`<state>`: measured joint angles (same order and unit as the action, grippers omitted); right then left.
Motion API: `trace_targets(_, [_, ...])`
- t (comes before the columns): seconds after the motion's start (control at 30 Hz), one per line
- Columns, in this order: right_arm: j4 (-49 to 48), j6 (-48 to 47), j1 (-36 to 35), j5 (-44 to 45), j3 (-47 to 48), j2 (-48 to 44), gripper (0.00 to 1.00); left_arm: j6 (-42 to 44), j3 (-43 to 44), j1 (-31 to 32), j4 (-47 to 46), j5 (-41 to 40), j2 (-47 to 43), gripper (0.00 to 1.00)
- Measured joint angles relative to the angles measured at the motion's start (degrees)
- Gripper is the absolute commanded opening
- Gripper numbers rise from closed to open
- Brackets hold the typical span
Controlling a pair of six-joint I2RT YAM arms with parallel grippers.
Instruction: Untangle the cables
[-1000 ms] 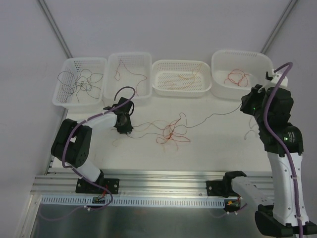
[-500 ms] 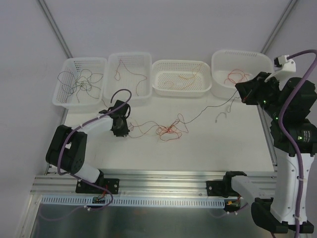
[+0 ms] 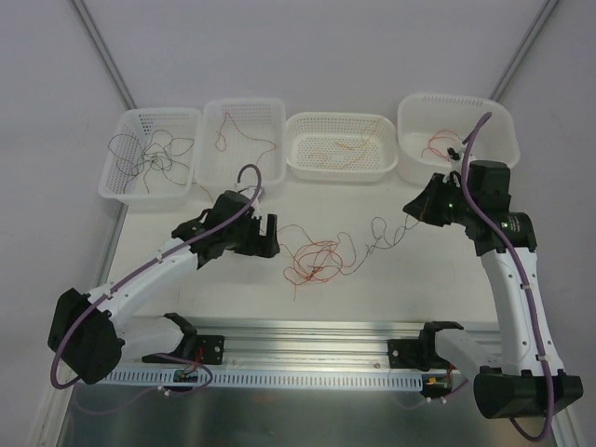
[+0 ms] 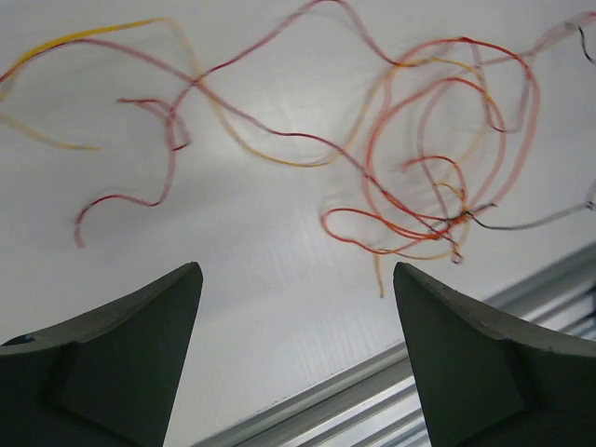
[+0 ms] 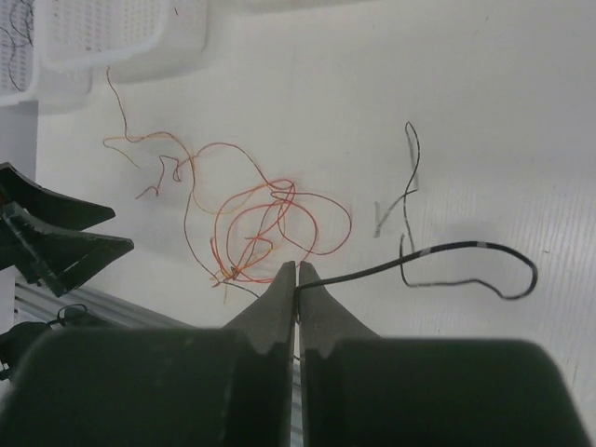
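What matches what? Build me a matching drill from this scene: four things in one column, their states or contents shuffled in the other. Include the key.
Column one:
1. left tool
2. right tool
3. far-left basket
4. far-right basket

Column two:
A. holds a bright red cable
B. shut on a dark grey cable
C. open, holding nothing
D. holds dark grey cables

Pairs: 1-C, 2-B, 3-D, 4-A.

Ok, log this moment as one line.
left gripper: open, empty | right gripper: shut on thin dark grey wire | red-orange thin wire tangle: between grippers
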<state>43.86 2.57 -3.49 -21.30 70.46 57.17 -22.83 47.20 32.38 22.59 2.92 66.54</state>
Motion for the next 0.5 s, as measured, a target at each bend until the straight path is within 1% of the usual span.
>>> trace_targets(0.1, [-0.1,0.0,-0.7,0.2,-3.0,0.5,0.01,2.7,0.8,5.4,-2.3,3.1,0.0,0.85])
trace_targets(0.2, [-0.2,-0.1,-1.0,0.5,-4.2,0.5,0.01,5.0,1.4,8.6,-3.9,5.1,1.9,0.84])
trace_targets(0.37, [-0.7,-0.2,-1.0,0.8,-5.0,0.3,0.01,7.8,3.5,12.2,-4.5,6.7,8.7,0.81])
trace_targets(0.5, [-1.2,-0.2,-1.0,0.7,-6.4,-0.1,0.01,10.3,6.4,15.6,-4.8,7.4,14.8,0.77])
